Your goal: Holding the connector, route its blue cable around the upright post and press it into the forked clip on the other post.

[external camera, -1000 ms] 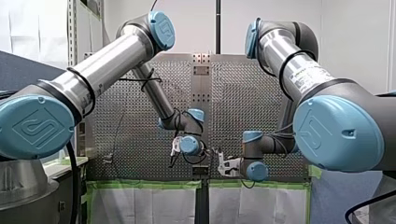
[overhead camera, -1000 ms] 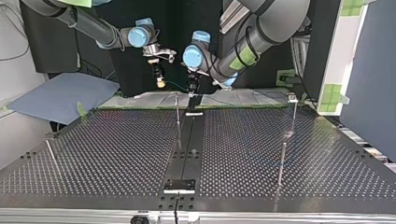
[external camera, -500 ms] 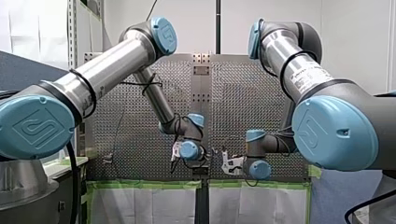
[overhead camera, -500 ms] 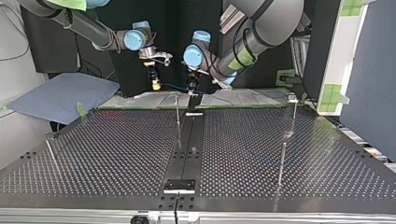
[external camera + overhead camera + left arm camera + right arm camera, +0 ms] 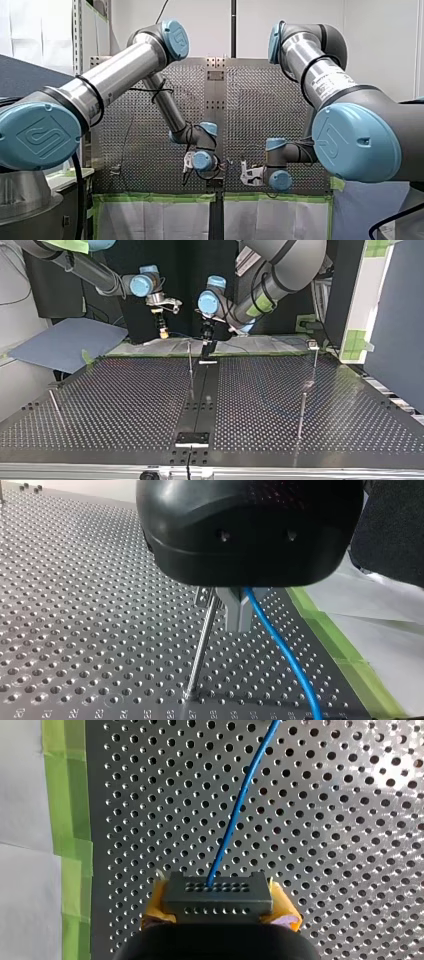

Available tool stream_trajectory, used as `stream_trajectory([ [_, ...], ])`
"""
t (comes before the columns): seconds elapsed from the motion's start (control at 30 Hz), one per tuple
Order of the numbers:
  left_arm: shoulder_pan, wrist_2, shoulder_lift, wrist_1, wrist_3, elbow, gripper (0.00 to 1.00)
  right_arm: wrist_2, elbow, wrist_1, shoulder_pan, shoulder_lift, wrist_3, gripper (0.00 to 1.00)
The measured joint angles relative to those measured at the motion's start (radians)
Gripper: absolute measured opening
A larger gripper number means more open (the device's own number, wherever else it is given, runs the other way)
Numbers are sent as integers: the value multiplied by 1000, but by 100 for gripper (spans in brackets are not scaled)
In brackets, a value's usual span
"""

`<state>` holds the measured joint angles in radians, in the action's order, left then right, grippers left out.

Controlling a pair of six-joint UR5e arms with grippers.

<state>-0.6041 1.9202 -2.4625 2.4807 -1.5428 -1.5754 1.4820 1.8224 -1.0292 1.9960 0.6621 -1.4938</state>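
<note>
- Right now you are seeing the right hand (image 5: 219, 906) clamping the connector (image 5: 218, 892) by the bench's (image 5: 325, 820) green-taped edge.
- The left hand (image 5: 239, 616) is pinching the blue cable (image 5: 285, 655) beside the upright post (image 5: 202, 645).

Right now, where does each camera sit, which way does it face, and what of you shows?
Front: behind and above my shoulders, looking over the table; my left arm, my right arm.
Top: across the table, facing me; my right gripper at its left.
Left wrist: along my left gripper, at post and cable.
Right wrist: along my right gripper, clamped on the connector.
Shared: both wrist views show the cable.
</note>
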Motion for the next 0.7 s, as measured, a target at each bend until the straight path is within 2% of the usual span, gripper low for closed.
stream_trajectory([
  [0.7,22,-18,-5,34,0,14,0,-3,-22,10,-21,-1,-2,0],
])
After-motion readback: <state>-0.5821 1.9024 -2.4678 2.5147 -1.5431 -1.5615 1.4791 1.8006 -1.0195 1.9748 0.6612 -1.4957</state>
